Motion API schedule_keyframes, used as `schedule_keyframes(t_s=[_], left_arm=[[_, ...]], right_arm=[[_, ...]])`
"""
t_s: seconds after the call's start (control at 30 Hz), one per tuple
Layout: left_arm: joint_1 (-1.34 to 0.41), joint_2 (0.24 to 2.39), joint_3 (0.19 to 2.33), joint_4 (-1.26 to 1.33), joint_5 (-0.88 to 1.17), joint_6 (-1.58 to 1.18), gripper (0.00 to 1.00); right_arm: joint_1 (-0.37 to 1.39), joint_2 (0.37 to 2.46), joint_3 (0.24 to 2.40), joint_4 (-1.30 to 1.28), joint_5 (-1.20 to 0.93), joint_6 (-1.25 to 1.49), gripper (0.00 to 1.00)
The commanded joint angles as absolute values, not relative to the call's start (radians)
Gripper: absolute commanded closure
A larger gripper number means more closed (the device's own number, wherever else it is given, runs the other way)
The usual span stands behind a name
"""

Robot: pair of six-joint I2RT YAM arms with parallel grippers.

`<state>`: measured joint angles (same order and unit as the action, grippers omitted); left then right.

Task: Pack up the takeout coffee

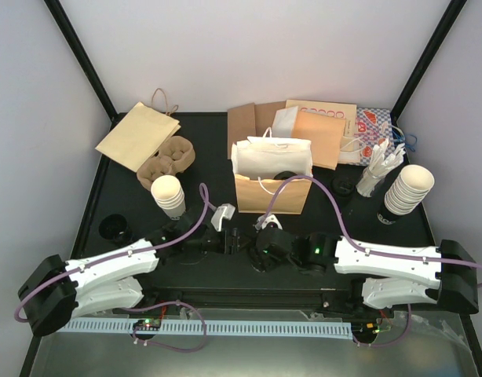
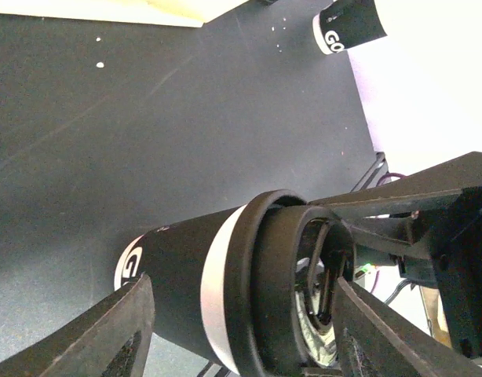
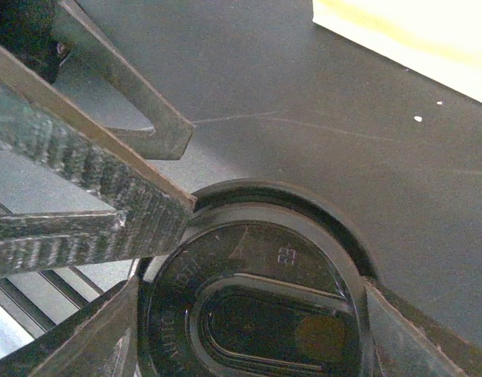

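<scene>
The right gripper (image 3: 253, 292) is clamping the lidded coffee cup (image 2: 182, 287) by its black lid (image 3: 249, 259), holding it upright at the overhead view's lower centre. This is probably letting the left gripper (image 2: 242, 292) straddle its body. Whether those spread fingers are pressing yet, I cannot tell. The open paper bag (image 1: 272, 196) is standing just above.

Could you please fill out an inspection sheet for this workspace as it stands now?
Surface: black tabletop, a few white specks.
Job's things: black lidded cup upright between both pincers; second black cup stands apart.
Clutter: upright brown bag, flat paper bags, pulp carrier, cream cup stacks.
Pincers: right pincer closed on the cup's lid from above; left pincer straddles its body, grip unclear.
Cables: purple cables arch over both arms, one across the brown bag's front.
Surroundings: white walls, black frame posts.
</scene>
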<state>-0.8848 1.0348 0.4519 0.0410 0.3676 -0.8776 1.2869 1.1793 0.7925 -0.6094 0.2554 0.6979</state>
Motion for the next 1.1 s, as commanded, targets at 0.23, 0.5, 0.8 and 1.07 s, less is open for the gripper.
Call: schedule_keyframes(t_s=[0.23, 0.5, 0.8, 1.07], left_arm=[[-0.873, 0.998, 0.393, 0.018, 0.361, -0.908, 0.44], [-0.873, 1.034, 0.387, 0.026, 0.368, -0.907, 0.45], [-0.872, 1.06, 0.397, -0.052, 0.329, -0.904, 0.45], [-0.871, 1.115, 0.372, -0.059, 0.325, -0.923, 0.48]], right_arm=[[1.309, 1.29, 0.726, -0.797, 0.081, 0.753, 0.34], [1.309, 1.3, 0.743, -0.802, 0.079, 0.746, 0.34], [1.31, 1.315, 0.762, -0.831, 0.065, 0.734, 0.34], [1.309, 1.355, 0.77, -0.843, 0.051, 0.725, 0.34]])
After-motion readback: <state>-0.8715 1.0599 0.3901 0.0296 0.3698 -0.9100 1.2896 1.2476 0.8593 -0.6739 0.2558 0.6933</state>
